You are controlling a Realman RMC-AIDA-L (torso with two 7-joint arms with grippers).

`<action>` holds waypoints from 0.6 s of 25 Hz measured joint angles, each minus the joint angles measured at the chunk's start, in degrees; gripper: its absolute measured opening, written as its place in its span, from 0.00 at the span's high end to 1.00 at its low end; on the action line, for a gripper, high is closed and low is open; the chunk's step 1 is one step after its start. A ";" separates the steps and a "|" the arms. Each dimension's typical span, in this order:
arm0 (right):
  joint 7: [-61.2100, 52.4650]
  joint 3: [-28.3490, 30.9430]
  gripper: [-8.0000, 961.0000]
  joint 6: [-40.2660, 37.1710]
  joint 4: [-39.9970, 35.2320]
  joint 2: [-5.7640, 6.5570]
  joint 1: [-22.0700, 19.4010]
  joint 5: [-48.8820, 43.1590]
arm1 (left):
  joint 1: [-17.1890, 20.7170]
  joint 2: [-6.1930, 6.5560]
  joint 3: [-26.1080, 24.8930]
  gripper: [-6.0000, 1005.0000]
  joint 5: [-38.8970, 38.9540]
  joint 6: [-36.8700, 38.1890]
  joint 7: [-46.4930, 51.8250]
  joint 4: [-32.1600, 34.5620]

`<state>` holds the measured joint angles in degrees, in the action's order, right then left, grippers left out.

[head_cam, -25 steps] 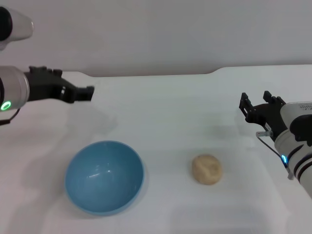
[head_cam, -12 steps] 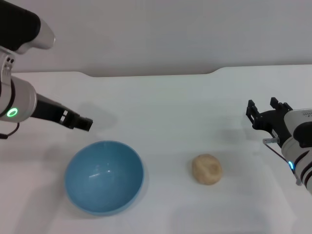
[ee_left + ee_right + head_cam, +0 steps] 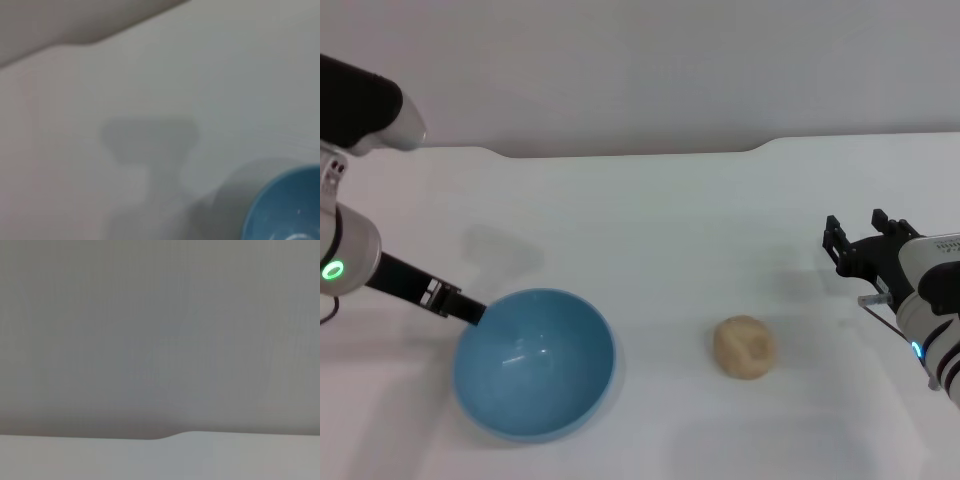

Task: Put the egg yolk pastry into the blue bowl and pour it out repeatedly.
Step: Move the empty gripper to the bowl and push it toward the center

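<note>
- Head view: the blue bowl point(image 3: 534, 362) stands on the white table point(image 3: 660, 230) with nothing in it. The egg yolk pastry point(image 3: 745, 346) lies to its right, apart. The left gripper point(image 3: 460, 307) reaches the bowl's far-left rim; its fingers cannot be told. The right gripper point(image 3: 855, 238) hovers spread, far right.
- Left wrist view: only the bowl's rim point(image 3: 285, 207).
- Right wrist view: only the table edge point(image 3: 160, 457).

White table point(image 3: 670, 210), pale wall point(image 3: 650, 70) behind, possibly a notched back edge
</note>
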<state>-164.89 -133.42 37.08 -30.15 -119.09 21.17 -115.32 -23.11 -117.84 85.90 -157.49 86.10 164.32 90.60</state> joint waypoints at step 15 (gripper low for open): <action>0.01 -0.62 0.42 0.10 0.00 0.00 -0.08 0.00 | -2.32 -0.17 0.59 0.14 0.38 -0.05 0.13 -8.55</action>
<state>-164.88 -134.04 37.18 -30.14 -119.09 21.08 -115.32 -25.44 -118.01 86.49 -157.11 86.05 164.45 82.04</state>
